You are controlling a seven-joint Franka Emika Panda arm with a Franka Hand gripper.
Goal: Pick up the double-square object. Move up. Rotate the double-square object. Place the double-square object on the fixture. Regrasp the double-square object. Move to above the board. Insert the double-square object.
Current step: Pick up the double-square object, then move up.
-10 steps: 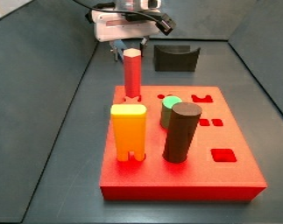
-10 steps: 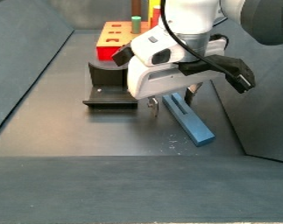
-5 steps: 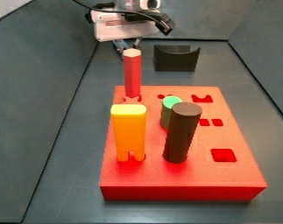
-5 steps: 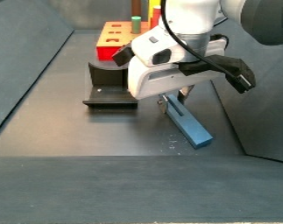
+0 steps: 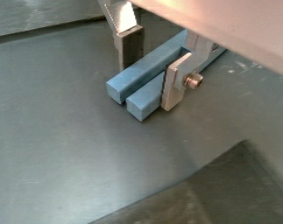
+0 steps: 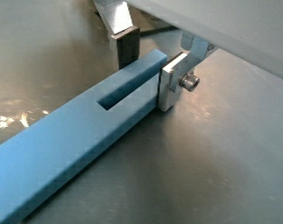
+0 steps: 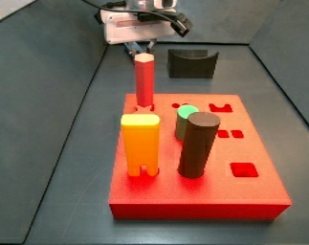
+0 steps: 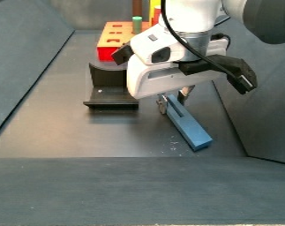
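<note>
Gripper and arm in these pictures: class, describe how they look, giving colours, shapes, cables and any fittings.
The gripper, low over the grey floor at the blue-grey bar, has two flat silver plate fingers with dark pads; a small round screw head sits on one plate. In a side view its body is a glossy white rounded housing with a black bracket at the side, and thin black cables loop across it.

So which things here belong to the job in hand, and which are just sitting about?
Part of the job:
- double-square object, lying flat on the floor between the pincer's fingers
- pincer, low at the bar's end, one finger on each side
- fixture
- board

Just sitting about, all standing on the board:
- red peg
- orange block
- dark cylinder
</note>
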